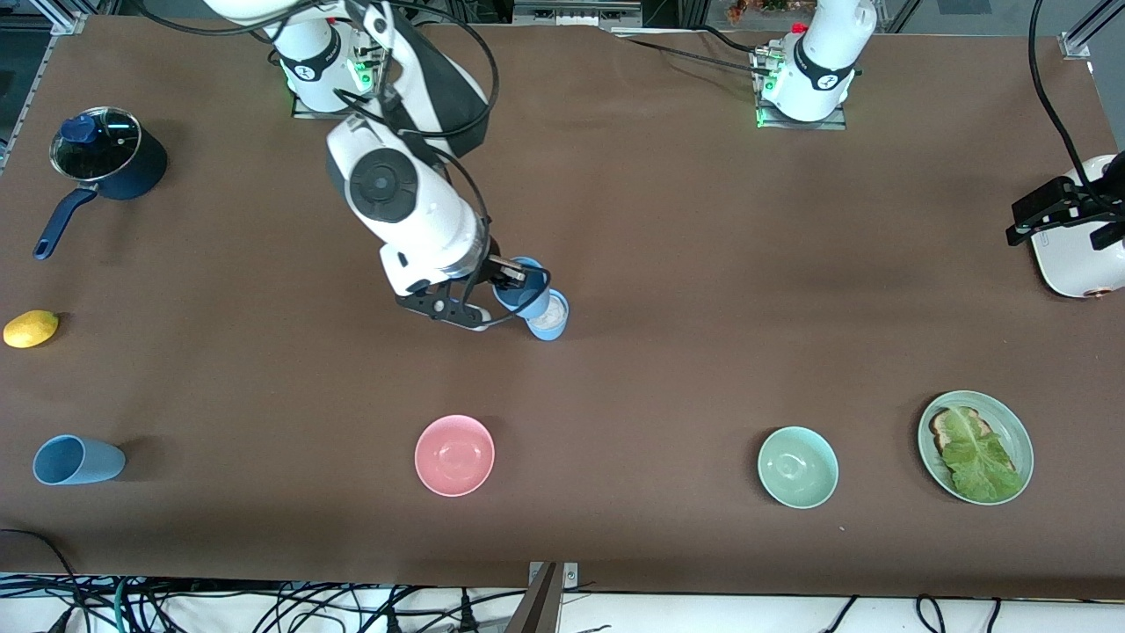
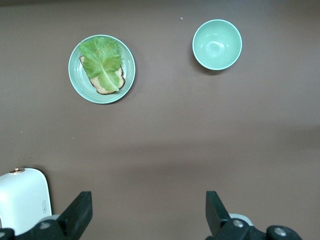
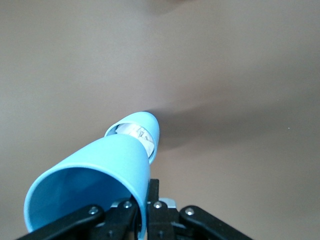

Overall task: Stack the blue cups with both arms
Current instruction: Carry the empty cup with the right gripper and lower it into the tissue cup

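My right gripper [image 1: 508,280] is shut on the rim of a bright sky-blue cup [image 1: 525,290] and holds it tilted over the middle of the table. In the right wrist view its fingers [image 3: 152,192] pinch that cup's wall [image 3: 95,175]. Just under the held cup's base stands a second blue cup [image 1: 550,321] with something white inside; it also shows in the right wrist view [image 3: 150,127]. I cannot tell whether the two touch. A slate-blue cup [image 1: 77,460] stands upright near the front edge at the right arm's end. My left gripper [image 1: 1041,220] is open and empty [image 2: 149,202], waiting above a white appliance.
A pink bowl [image 1: 454,454] and a mint-green bowl [image 1: 797,467] stand near the front edge. A green plate [image 1: 1011,422] holds bread and lettuce. A white appliance [image 1: 1085,255] sits at the left arm's end. A dark lidded pot [image 1: 110,158] and a lemon [image 1: 31,329] lie at the right arm's end.
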### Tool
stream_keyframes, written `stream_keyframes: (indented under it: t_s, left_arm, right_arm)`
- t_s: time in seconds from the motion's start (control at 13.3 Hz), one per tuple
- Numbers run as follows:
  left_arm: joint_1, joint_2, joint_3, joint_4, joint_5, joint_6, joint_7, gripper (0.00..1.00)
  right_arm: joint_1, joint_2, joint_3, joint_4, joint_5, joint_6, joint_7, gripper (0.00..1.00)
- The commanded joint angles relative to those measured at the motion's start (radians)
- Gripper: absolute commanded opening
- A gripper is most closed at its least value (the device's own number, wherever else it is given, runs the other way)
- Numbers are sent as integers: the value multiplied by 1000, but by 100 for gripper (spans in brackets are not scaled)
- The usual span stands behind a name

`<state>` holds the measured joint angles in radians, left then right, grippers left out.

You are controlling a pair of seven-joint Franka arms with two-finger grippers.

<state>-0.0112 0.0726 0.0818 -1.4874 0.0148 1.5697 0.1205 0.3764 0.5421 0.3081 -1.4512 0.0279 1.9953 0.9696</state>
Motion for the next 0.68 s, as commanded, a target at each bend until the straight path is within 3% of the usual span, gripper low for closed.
stream_keyframes:
  t_s: [0.0,0.6]
  left_arm:
    - [7,-7,-2,-4,-24,-17,28,100]
    - [10,-2,-2,-4,-22,-19,31,100]
  right_arm:
    - [27,44,-7,41,-51,22,35,0]
    - [61,98,-7,38,-86,69,37,3]
